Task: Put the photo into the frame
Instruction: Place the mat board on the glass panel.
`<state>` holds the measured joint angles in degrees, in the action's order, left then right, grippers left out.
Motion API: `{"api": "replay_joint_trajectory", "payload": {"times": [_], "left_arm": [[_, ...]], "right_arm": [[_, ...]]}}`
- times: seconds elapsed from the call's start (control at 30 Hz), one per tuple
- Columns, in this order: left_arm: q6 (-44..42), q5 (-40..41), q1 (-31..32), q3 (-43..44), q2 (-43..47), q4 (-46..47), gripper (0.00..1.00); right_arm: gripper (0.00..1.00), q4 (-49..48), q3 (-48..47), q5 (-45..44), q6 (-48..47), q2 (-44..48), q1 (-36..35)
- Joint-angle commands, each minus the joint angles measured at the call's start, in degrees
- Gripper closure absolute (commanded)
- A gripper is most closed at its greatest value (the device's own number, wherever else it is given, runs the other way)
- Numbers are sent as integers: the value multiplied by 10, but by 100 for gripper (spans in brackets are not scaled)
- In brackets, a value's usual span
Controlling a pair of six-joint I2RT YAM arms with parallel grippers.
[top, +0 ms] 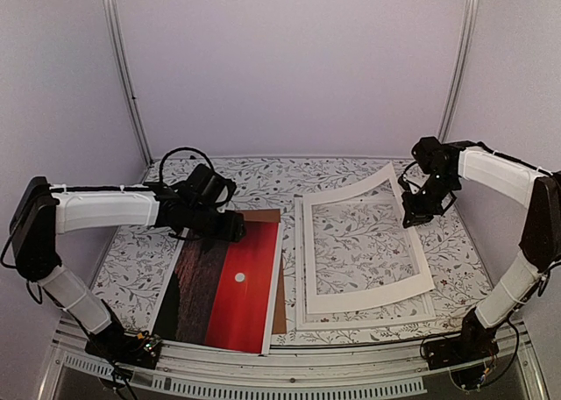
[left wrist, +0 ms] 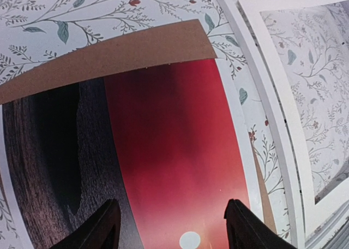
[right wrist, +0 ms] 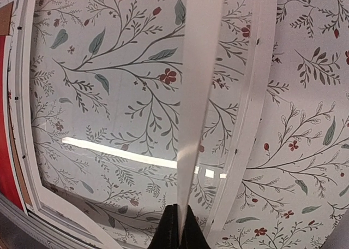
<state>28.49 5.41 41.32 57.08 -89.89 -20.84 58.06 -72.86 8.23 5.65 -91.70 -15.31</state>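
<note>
The photo (top: pixel 230 288), a red sunset print with a small white sun, lies flat on the left atop the brown backing board (top: pixel 263 214). My left gripper (top: pixel 235 231) hovers over the photo's far end, open and empty; in the left wrist view the photo (left wrist: pixel 169 145) fills the space between the fingers (left wrist: pixel 103 227). The thin white frame (top: pixel 299 260) lies flat to the right of the photo. My right gripper (top: pixel 410 214) is shut on the right edge of the white window mat (top: pixel 368 296) and holds that side tilted up above the frame; the right wrist view shows the mat edge (right wrist: pixel 196 85) in my gripper (right wrist: pixel 179 221).
The floral tablecloth (top: pixel 131 260) covers the table. The backing board (left wrist: pixel 125 52) sticks out past the photo's far end. The frame's rail (right wrist: pixel 256 96) and clear pane (right wrist: pixel 109 145) lie below the lifted mat. White walls close in the back and sides.
</note>
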Motion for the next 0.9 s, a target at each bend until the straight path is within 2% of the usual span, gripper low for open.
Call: {"api": "replay_joint_trajectory", "payload": {"times": [0.0,0.3,0.87], "left_arm": [[-7,8,14,18,-11,-10,31],[-5,15,26,34,-32,-17,32],[0,31,47,40,-35,-30,32]], "right_arm": [[97,7,-5,5,-15,-13,1],[96,-3,16,21,-5,-13,-6],[95,18,28,-27,40,-14,-35]]}}
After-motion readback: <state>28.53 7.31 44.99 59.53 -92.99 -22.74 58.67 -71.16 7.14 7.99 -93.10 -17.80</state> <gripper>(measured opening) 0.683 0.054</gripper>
